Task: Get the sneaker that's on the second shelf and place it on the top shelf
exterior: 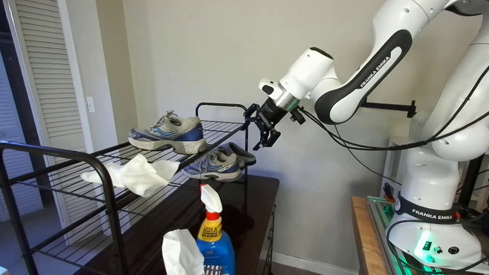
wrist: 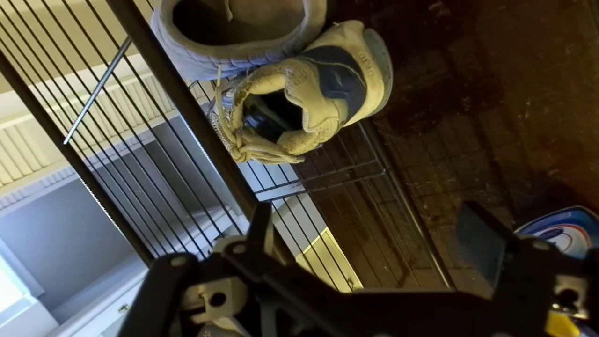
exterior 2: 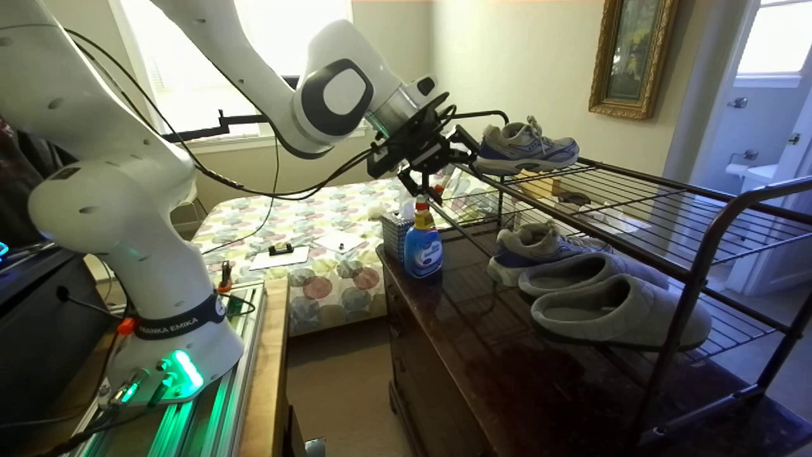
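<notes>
The grey sneaker (exterior: 215, 167) with blue heel trim rests on the second shelf (exterior: 68, 228); it also shows in an exterior view (exterior 2: 530, 247) and the wrist view (wrist: 323, 89), its heel towards the gripper side. The top shelf (exterior 2: 641, 252) is the railed wire tier above; its front bar (wrist: 187, 107) crosses the wrist view. My gripper (exterior: 253, 129) is open and empty, at the front of the rack near top-shelf height. In the wrist view its spread fingers (wrist: 369, 229) have only rack and dresser between them, with the sneaker beyond.
A similar sneaker (exterior: 171, 134) stands on the top shelf near the gripper, with a white tissue (exterior: 134, 174) farther along. Grey slippers (exterior 2: 622, 311) sit beside the lower sneaker. A blue spray bottle (exterior 2: 423, 251) and tissue box (exterior 2: 394, 235) stand on the dark dresser (exterior 2: 469, 362).
</notes>
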Controlling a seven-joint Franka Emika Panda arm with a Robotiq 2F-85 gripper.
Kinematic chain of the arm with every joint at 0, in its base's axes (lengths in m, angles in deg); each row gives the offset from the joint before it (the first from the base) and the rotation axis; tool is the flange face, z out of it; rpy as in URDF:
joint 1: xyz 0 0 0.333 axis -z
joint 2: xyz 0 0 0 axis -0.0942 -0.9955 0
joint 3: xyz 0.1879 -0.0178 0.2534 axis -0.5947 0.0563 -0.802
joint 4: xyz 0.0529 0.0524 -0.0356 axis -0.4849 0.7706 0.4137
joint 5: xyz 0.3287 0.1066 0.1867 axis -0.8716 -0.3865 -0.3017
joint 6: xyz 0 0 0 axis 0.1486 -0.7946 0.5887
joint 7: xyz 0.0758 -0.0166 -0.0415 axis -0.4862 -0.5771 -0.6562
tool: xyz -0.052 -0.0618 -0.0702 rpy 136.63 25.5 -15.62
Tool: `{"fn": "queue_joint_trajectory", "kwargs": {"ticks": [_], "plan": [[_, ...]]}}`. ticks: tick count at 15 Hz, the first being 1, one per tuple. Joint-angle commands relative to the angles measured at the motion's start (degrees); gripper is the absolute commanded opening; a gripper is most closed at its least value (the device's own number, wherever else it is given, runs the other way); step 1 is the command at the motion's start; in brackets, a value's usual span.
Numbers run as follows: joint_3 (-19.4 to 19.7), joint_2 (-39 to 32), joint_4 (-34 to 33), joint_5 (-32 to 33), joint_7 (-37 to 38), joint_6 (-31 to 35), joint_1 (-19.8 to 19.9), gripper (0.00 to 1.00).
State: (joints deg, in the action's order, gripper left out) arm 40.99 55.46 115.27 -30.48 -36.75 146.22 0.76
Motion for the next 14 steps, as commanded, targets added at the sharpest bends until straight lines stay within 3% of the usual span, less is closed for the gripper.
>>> {"fn": "queue_joint_trajectory", "kwargs": {"ticks": [1, 10, 12, 13, 14], "plan": [[-0.14, -5.03, 0.02, 3.48, -0.04, 5.47, 1.45, 1.00], [-0.70, -15.63, -6.12, 4.71, -4.47, 4.81, 7.24, 1.00], [-0.25, -17.06, -7.35, 2.04, -4.38, 4.23, 5.87, 1.00], [-0.17, -14.19, -4.96, 2.60, -4.06, 4.26, 6.35, 1.00], [2.75, -14.86, -5.70, 2.49, -4.28, 4.02, 3.37, 1.00]]}}
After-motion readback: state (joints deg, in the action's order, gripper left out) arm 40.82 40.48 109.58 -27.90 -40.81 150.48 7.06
